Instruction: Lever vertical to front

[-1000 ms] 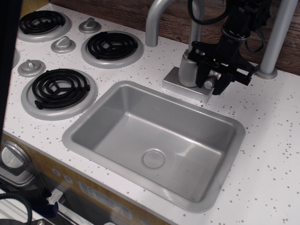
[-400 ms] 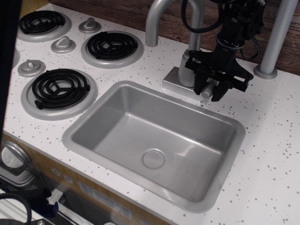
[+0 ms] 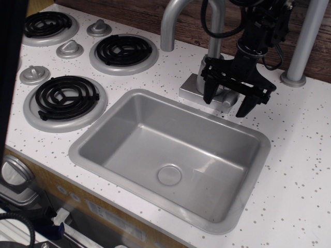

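Note:
The lever (image 3: 228,98) is a small silver-grey handle on the right side of the faucet body (image 3: 211,77). It lies low, pointing toward the sink at the front. My black gripper (image 3: 226,102) hangs straight over it with its fingers spread wide. One fingertip (image 3: 208,96) is left of the lever and the other (image 3: 243,109) is right of it. Neither fingertip touches the lever. The gripper partly hides the lever's stub.
The tall gooseneck spout (image 3: 173,23) rises behind the faucet base (image 3: 192,88). The grey sink basin (image 3: 129,116) lies in front. Black coil burners (image 3: 67,97) and cone knobs (image 3: 34,74) are at the left. A grey pole (image 3: 305,44) stands at the right back.
The gripper came down and left onto the lever, and has now opened its fingers wide. The lever now lies lower, toward the front.

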`<state>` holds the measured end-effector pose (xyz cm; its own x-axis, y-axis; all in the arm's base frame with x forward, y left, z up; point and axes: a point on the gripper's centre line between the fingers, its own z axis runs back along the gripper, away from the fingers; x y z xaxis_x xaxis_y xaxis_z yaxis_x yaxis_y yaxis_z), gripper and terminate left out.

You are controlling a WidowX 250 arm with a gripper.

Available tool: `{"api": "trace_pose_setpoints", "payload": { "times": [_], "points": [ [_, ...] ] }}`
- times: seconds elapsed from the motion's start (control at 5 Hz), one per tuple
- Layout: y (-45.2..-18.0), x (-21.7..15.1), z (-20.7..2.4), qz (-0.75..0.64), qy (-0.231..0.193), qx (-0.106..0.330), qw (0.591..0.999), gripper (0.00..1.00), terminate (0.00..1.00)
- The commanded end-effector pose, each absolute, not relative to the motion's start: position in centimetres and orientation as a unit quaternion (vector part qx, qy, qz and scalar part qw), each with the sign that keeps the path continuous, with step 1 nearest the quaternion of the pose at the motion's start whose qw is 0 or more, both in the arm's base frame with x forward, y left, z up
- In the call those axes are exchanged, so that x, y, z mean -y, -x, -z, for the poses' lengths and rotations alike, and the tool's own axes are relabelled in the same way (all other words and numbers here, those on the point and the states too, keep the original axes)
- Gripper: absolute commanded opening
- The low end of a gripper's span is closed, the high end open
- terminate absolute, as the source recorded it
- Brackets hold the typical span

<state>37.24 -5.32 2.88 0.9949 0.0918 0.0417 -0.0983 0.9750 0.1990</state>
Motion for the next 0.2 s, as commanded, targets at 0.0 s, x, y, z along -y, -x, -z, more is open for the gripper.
{"api": "trace_pose_setpoints", "payload": {
  "times": [0.0],
  "points": [
    [-35.70, 5.95, -7.18, -0.080, -0.107, 0.063, 0.989, 1.00, 1.00]
  ]
}}
